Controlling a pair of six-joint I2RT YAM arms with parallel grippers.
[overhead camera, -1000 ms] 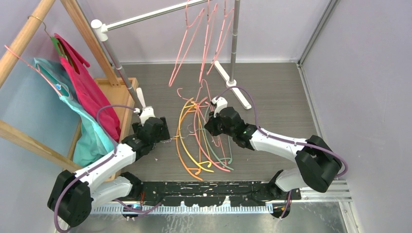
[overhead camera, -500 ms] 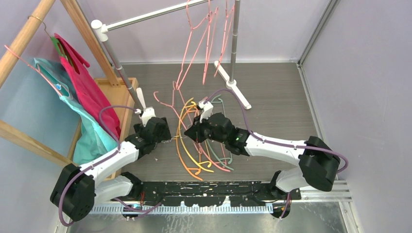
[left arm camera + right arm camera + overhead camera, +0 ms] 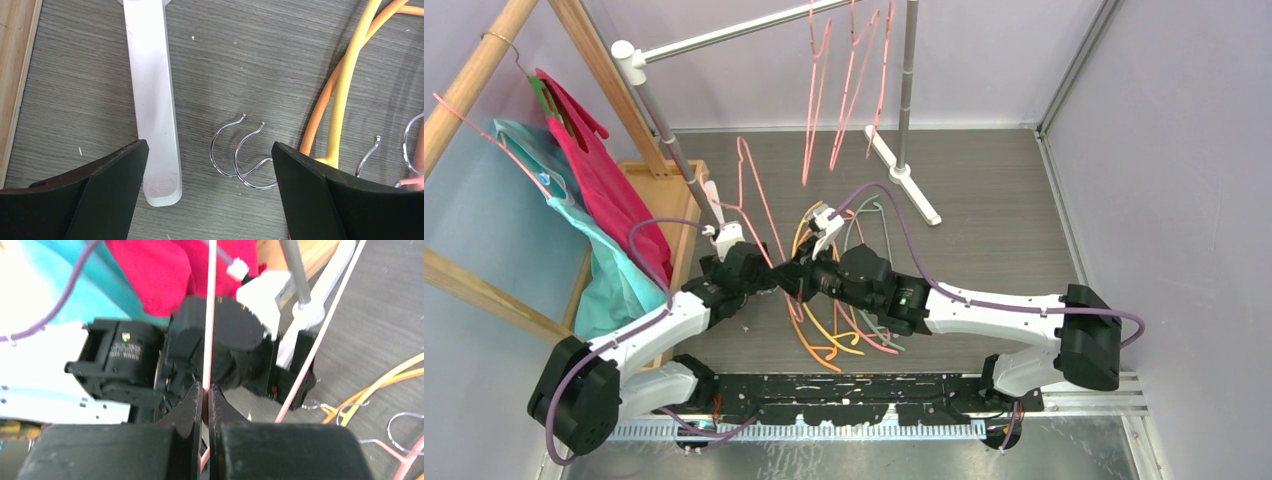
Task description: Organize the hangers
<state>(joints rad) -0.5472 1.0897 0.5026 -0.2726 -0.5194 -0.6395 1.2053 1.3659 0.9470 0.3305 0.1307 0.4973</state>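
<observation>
Pink hangers [image 3: 852, 95] dangle from the metal rail [image 3: 724, 32] at twelve o'clock. The floor pile of hangers [image 3: 844, 345] lies centre. The right gripper [image 3: 205, 390] pinches one pink wire hanger [image 3: 210, 315] tight, the wire rising toward eleven o'clock. The left gripper [image 3: 209, 150] gapes wide above two metal hooks [image 3: 235, 155], touching nothing.

Even, bright, soft-shadowed light; right wrist view blurred and overexposed at left.

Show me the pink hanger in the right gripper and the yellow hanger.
pink hanger [image 3: 209, 315]: right wrist view, on its straight wire.
yellow hanger [image 3: 345, 85]: left wrist view, on its curved arm.
</observation>
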